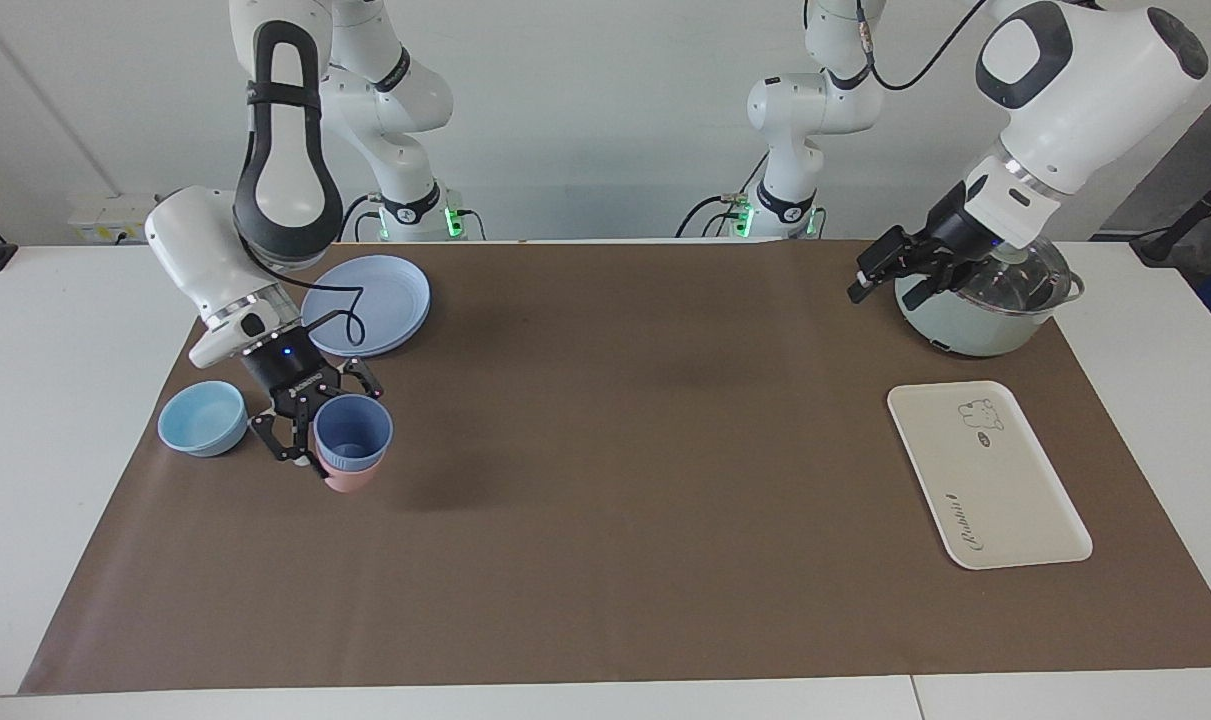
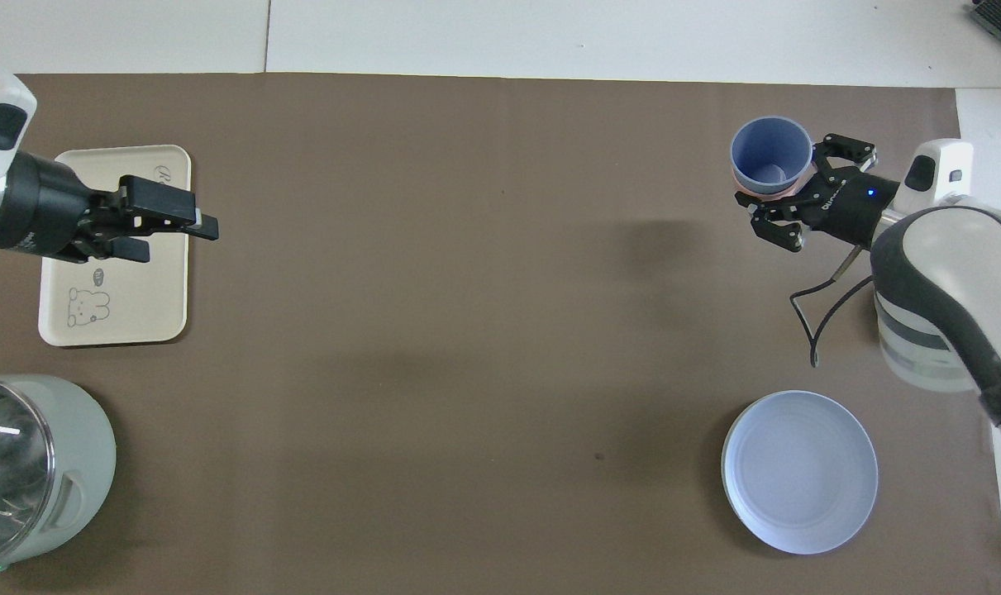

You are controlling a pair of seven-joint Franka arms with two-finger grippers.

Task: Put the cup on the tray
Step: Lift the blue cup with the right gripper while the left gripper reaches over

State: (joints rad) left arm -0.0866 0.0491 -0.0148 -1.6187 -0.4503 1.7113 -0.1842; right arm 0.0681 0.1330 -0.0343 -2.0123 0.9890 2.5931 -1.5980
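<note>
The periwinkle-blue cup (image 1: 353,430) sits nested in a salmon-pink tumbler (image 1: 350,481), and both are up off the brown mat near the right arm's end. My right gripper (image 1: 339,430) is shut on the cup's side; it also shows in the overhead view (image 2: 785,178), with the cup (image 2: 769,155) in it. The cream-white tray (image 1: 987,475) lies flat at the left arm's end, bare. My left gripper (image 1: 885,285) is open and empty in the air beside the pot; in the overhead view it (image 2: 182,235) hangs over the tray's (image 2: 116,281) edge.
A light-blue bowl (image 1: 202,418) sits on the mat beside the right gripper. Stacked round blue plates (image 1: 367,303) lie nearer to the robots. A pale-green pot with a glass lid (image 1: 975,320) stands nearer to the robots than the tray.
</note>
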